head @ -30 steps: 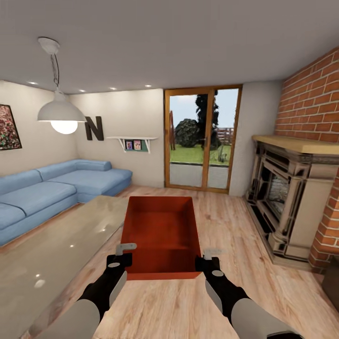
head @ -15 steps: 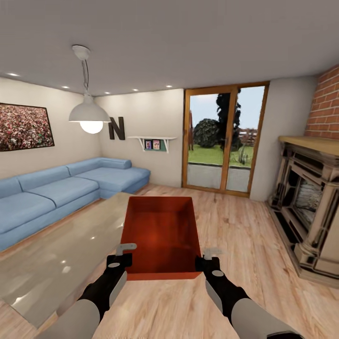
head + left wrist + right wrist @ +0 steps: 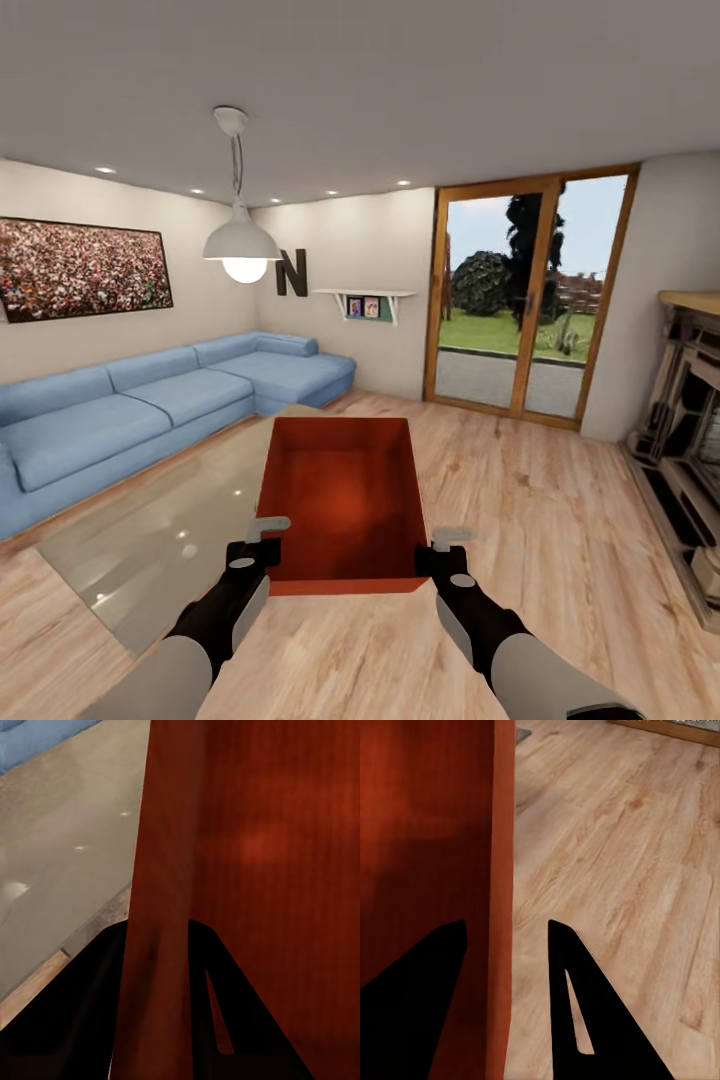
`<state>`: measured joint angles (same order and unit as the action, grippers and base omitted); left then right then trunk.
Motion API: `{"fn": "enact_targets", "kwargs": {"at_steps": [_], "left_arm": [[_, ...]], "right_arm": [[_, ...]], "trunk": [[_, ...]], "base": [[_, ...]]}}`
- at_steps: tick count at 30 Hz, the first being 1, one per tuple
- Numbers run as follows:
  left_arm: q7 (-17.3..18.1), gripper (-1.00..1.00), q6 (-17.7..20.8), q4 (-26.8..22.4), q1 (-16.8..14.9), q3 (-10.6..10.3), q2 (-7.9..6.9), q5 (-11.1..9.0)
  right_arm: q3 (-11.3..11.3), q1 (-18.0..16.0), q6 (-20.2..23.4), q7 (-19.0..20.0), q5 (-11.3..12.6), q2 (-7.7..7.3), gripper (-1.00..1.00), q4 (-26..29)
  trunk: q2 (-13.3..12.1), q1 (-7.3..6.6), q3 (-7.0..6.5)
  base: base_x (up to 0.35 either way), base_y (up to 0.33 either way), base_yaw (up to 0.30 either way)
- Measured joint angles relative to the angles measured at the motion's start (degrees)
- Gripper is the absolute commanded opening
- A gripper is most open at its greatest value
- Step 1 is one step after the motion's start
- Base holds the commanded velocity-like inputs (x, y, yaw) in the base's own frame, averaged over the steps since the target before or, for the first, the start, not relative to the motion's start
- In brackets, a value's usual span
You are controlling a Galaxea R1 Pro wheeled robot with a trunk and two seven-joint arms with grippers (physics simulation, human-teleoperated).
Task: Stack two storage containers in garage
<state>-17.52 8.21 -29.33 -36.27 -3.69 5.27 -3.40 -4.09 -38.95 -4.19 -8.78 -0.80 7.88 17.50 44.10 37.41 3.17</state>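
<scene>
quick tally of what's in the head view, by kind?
Bins: 1
Grippers: 2 (left, right)
Sofas: 1
Glass tables: 1
Lamps: 1
Fireplaces: 1
Total: 7

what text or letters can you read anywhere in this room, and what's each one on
"N": a large dark letter mounted on the white back wall, beside the pendant lamp.
Two small framed pictures on the white wall shelf: too small to tell if they carry any text.
Wide picture above the blue sofa: a speckled image, no words visible.
Orange-red storage container: no label or marking visible.
</scene>
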Motion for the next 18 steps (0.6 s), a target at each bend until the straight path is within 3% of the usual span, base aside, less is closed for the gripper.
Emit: {"fn": "enact_targets", "kwargs": {"at_steps": [18], "left_arm": [[0.0, -1.0, 0.0, 0.0, 0.0, 0.0, 0.0, -0.1]], "right_arm": [[0.0, 0.0, 0.0, 0.0, 0.0, 0.0, -1.0, 0.0]], "trunk": [[0.0, 0.0, 0.0]], "base": [[0.0, 0.0, 0.272]]}}
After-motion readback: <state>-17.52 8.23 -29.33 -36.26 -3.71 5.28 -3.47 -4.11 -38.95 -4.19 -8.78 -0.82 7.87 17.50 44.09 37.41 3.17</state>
